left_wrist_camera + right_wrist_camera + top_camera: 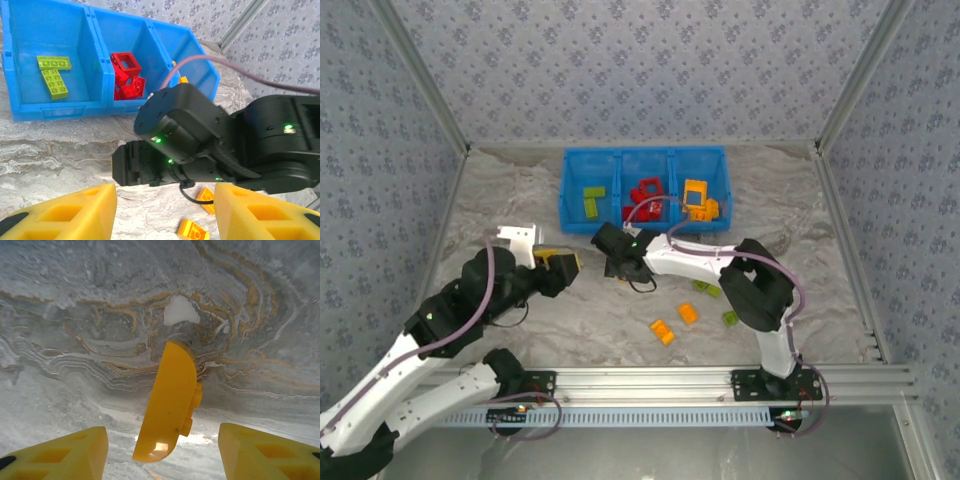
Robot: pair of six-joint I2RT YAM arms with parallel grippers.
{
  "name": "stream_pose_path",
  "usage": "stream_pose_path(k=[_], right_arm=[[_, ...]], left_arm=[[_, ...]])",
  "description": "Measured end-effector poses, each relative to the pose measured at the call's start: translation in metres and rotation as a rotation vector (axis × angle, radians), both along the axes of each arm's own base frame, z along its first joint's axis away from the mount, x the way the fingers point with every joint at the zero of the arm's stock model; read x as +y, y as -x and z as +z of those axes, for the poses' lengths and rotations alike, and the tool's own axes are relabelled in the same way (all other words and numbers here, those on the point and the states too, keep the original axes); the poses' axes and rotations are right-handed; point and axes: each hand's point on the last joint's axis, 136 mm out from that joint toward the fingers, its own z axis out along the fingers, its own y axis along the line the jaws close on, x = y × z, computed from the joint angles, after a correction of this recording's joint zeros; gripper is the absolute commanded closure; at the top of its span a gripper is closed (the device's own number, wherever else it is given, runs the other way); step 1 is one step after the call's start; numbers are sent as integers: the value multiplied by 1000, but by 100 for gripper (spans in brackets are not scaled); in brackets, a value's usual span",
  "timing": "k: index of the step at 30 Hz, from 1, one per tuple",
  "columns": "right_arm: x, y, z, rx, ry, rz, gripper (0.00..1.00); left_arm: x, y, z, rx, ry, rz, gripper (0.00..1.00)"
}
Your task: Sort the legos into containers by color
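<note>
Yellow, one curved brick (170, 400) sits between the parted right jaws, touching neither. Left jaws gape empty; two green bricks (54, 82) lie beyond them.

Grey marbled desk (570, 320) with tan veins and one white patch (181, 311). Floral-papered walls (640, 70) rise from its far and side edges. An aluminium rail (650, 378) runs along its near edge.
</note>
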Motion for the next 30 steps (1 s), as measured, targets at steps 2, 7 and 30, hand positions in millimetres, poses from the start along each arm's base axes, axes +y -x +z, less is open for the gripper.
stream_pose_path(k=[2, 7, 30], right_arm=[[1, 0, -9, 17, 12, -5, 46], [-3, -6, -20, 35, 34, -20, 63], [-102, -44, 165, -375, 48, -9, 78]], left_arm=[[-3, 0, -3, 13, -3, -8, 47], [-8, 1, -7, 35, -9, -27, 47], [-66, -19, -7, 65, 25, -143, 48]])
